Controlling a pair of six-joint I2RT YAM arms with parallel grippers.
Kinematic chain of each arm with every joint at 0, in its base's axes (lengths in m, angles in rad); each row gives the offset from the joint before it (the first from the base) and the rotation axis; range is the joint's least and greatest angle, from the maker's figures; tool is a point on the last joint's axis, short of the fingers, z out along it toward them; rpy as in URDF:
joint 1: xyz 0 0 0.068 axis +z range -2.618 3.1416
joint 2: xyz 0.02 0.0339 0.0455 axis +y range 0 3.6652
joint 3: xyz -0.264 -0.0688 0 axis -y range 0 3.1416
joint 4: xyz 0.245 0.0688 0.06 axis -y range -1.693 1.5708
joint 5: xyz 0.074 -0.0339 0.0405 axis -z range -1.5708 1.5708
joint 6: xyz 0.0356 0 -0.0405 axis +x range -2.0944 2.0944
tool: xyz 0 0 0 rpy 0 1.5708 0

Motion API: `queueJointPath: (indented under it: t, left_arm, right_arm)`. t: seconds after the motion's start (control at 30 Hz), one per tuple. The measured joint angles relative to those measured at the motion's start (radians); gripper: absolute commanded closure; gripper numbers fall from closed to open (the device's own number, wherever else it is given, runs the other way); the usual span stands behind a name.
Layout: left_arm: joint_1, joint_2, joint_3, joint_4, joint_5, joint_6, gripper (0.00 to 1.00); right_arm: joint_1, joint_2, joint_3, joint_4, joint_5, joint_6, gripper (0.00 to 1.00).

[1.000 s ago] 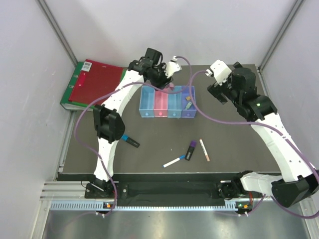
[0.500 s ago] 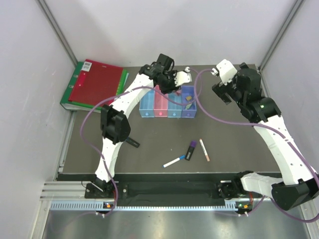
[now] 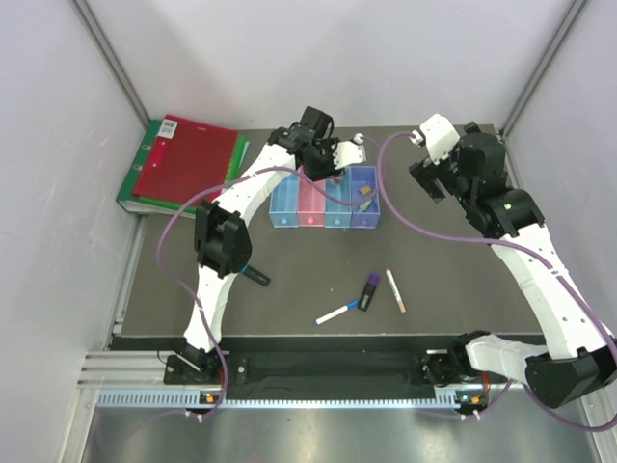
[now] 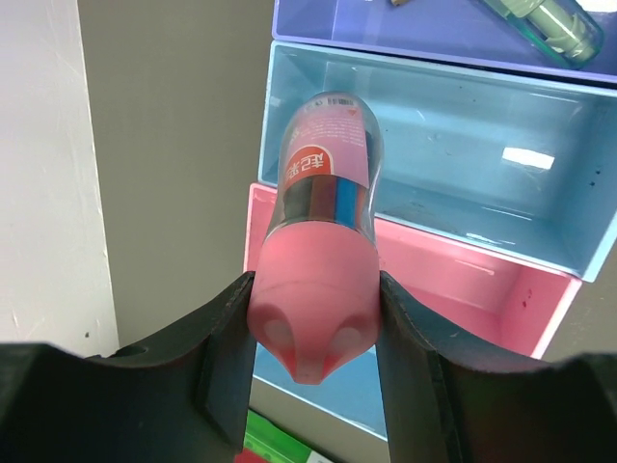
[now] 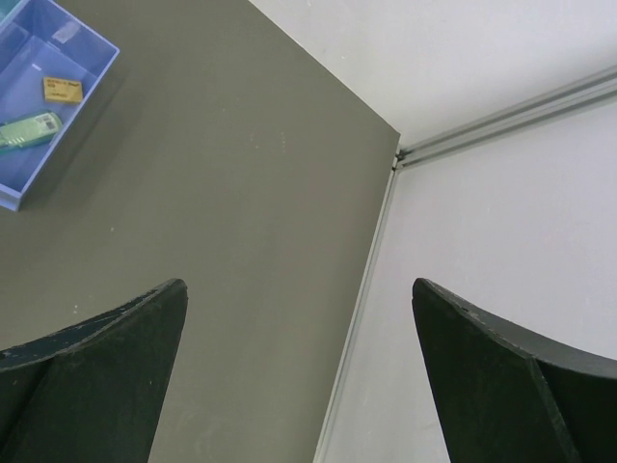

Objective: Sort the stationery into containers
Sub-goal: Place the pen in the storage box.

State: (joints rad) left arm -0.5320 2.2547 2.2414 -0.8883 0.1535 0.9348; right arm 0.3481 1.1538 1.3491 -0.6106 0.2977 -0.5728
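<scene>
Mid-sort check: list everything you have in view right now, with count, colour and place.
bins: four joined, light blue, pink, light blue, purple-blue; far middle of the table
green marker: one, green; in the purple-blue bin
tan block: one, tan; same bin
bottle: one, pink cap; held above the bins
purple-black highlighter: one; table, near middle
white pen: one, blue cap; left of it
pinkish pen: one; right of it
blue-black highlighter: one; partly hidden by the left arm
binders: two, red on green; far left
left pincer: shut on the bottle
right pincer: open, empty
</scene>
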Motion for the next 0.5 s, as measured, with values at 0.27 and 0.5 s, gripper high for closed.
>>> queueJointPath:
  t: [0.27,0.5]
  left_arm:
    - [-0.005,0.051,-0.002,0.029,-0.014,0.023,0.98]
    - [-0.019,0.076,-0.008,0.037,-0.021,0.033,0.73]
  right_arm:
    - [0.0,0.0,-0.001,0.0,-0.008,0.014,0.0]
    - [-0.004,0.0,-0.005,0.001,-0.012,0.027,0.0]
